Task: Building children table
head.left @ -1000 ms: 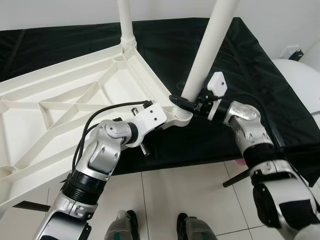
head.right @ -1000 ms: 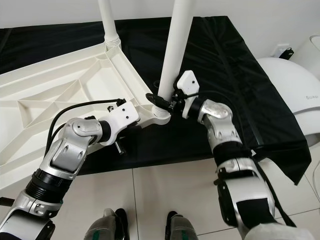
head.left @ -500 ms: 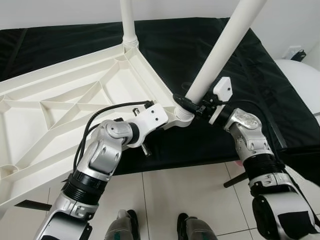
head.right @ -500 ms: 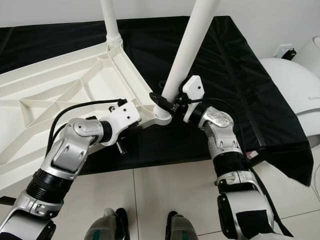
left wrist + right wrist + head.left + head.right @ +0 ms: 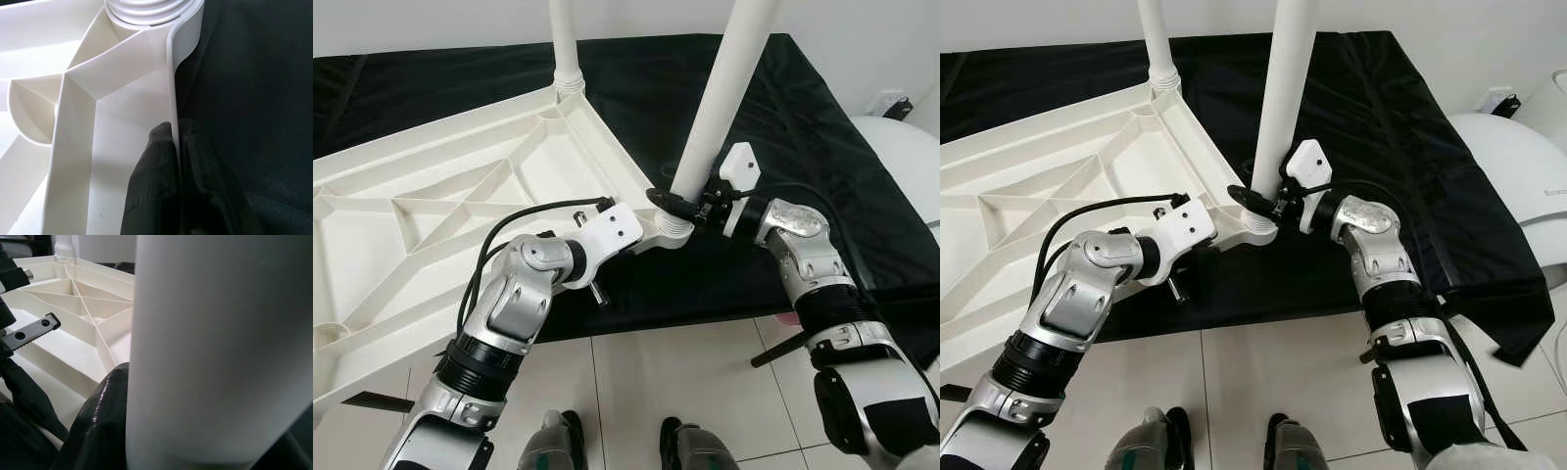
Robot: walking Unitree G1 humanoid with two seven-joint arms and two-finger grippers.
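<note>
A: Where the white tabletop (image 5: 460, 196) lies upside down on the black cloth (image 5: 822, 127), ribs facing up, what does each tool hold?

B: Left tool (image 5: 178, 161): fingers pinched onto the thin rim wall of the tabletop, one finger (image 5: 151, 191) inside the rim, the other outside against the cloth. Grip sits just beside the near corner socket (image 5: 674, 230).

A: Right tool?

B: Right tool (image 5: 683, 204): closed around the base of the near white leg (image 5: 724, 88), directly above the socket. The leg leans slightly toward the robot's right, its foot end seated at the socket collar.

A: Other legs?

B: One far leg (image 5: 565, 44) stands upright in the far corner socket.

A: Surroundings?

B: The cloth covers the desk; white tiled floor (image 5: 685, 372) below; a rounded white object (image 5: 901, 157) at the robot's right.
</note>
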